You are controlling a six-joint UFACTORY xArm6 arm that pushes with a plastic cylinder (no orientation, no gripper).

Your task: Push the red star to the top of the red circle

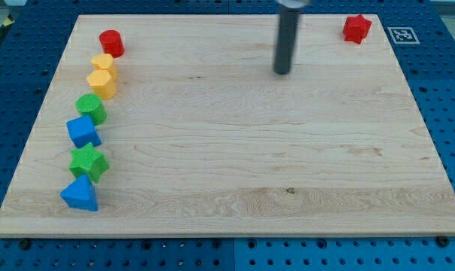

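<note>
Red star (356, 28) sits at the worktop's (235, 173) one o'clock corner, well apart from the red circle (111, 42) at eleven o'clock. My tip (282, 71) stands between them, touching neither; no jaws exist. The whole push remains.

We see my tip (282, 72) far-centre — red star (356, 28) far right, red circle (111, 42) far left, well apart.
</note>
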